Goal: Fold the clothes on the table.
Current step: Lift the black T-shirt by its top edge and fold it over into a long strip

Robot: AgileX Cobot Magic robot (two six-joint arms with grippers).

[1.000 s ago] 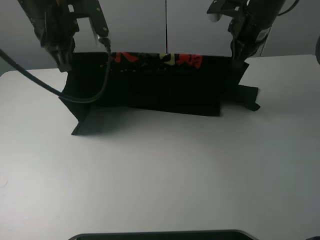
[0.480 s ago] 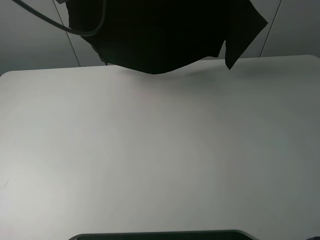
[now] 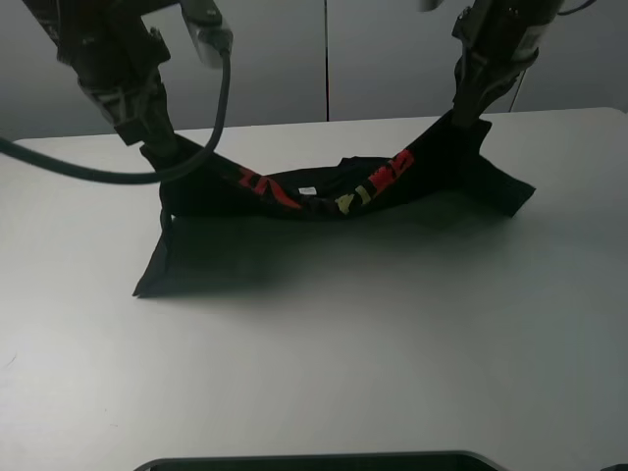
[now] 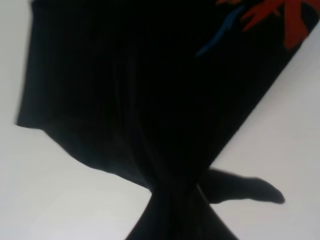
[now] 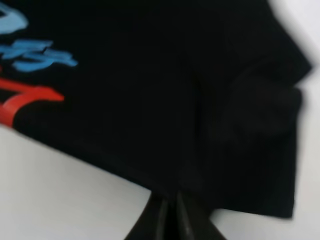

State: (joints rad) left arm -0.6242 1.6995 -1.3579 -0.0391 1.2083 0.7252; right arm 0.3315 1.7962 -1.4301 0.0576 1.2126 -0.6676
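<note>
The black T-shirt [image 3: 211, 196] hangs between my two grippers, and its middle sags onto the white table [image 3: 343, 373]. Its red and yellow print [image 3: 378, 180] and small white neck label [image 3: 307, 192] face up along the sagging fold. My left gripper [image 3: 157, 147] is shut on the shirt's left end, well above the table. My right gripper [image 3: 463, 113] is shut on the right end, slightly higher. In the left wrist view the cloth [image 4: 150, 100] bunches into the gripper [image 4: 172, 220]. In the right wrist view the closed fingertips [image 5: 167, 220] pinch the shirt [image 5: 175, 100].
A loose flap [image 3: 157, 265] lies on the table at the lower left of the shirt, and a sleeve [image 3: 505, 186] sticks out at the right. A black cable [image 3: 118, 177] loops from the left arm. A dark edge [image 3: 314, 461] shows at the table's front.
Both grippers swung the shirt up off the table, then brought it down nearer the front. It now sags between them with its middle on the table.
</note>
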